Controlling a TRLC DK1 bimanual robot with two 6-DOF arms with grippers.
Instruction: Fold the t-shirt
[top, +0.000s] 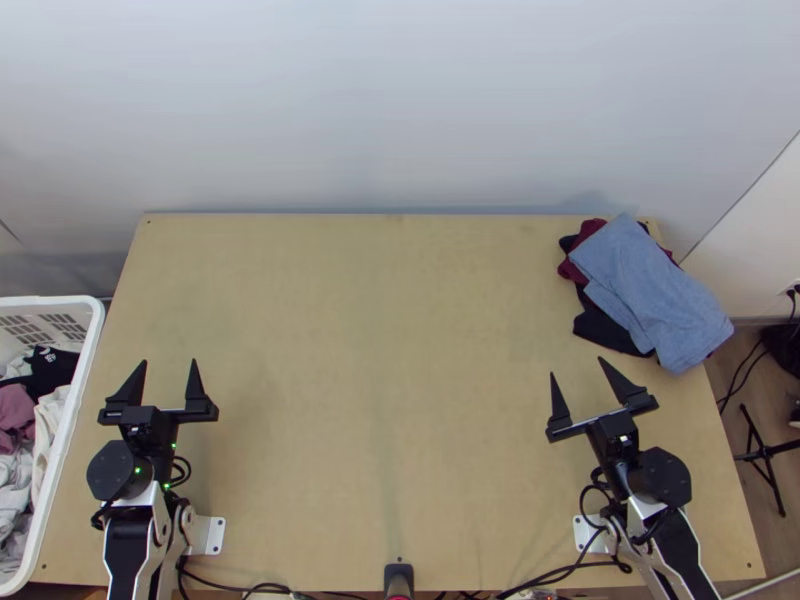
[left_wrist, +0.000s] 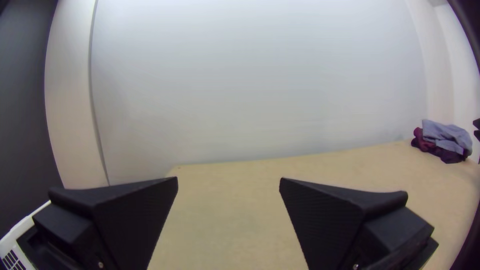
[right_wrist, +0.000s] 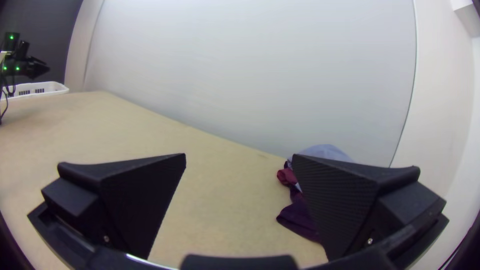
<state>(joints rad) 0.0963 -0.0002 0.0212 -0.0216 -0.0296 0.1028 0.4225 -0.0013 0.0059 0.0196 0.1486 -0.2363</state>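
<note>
Top view: a light wooden desk (top: 380, 330) is seen from above, its far edge set along a plain pale grey wall (top: 400, 100); to the right, a white panel (top: 750, 235) is met by brown wooden flooring (top: 765, 528), where a black stand (top: 763, 452) is placed. Near the desk's far right corner, a blue-grey garment (top: 645, 285) is laid in a folded heap over maroon cloth (top: 571, 271) and dark cloth (top: 605, 328). At the left edge, mixed clothes (top: 15, 408) are held loosely in a white basket (top: 92, 345). Which garment is the t-shirt cannot be told. Above the desk's near left part, the left gripper (top: 169, 362) is held with jaws wide apart; near the right side, the right gripper (top: 577, 366) is likewise spread wide, nothing between its jaws. Black cables (top: 565, 573) are strung along the near edge.
</note>
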